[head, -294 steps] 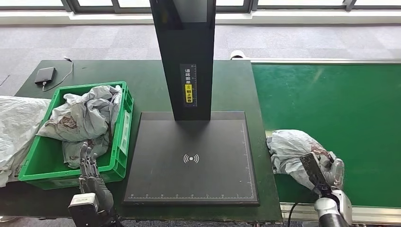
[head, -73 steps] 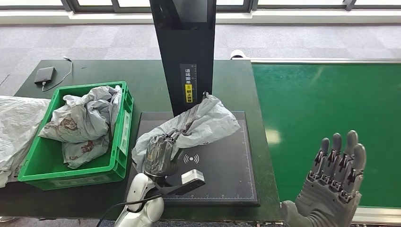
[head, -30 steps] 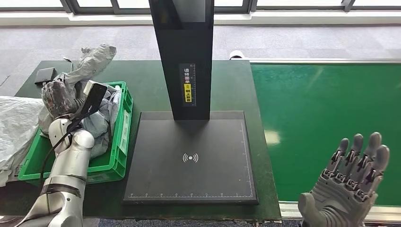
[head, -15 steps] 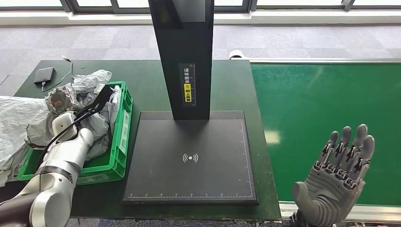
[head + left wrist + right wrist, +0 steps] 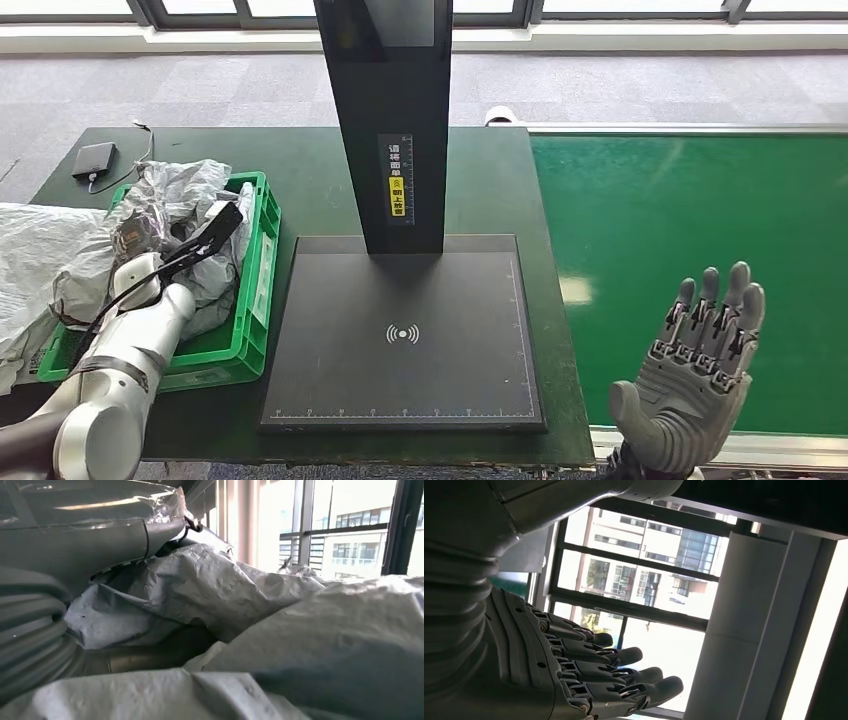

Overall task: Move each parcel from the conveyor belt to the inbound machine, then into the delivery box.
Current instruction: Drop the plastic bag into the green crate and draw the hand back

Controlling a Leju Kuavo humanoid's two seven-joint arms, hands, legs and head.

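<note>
Inbound machine (image 5: 400, 330) post bears a yellow label with unreadable characters; left hand (image 5: 140, 235) buried in the grey parcel (image 5: 175, 200) over the green delivery box (image 5: 255, 290), grip unclear, wrist view adds crumpled plastic; right hand (image 5: 700, 390) spread, empty, above conveyor belt (image 5: 690, 210).

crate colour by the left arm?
Green crate, clearest in the head view.

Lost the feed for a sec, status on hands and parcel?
Left hand on the grey parcel, low over the green delivery box. Right hand open, raised by the conveyor belt. Inbound machine plate bare.
</note>
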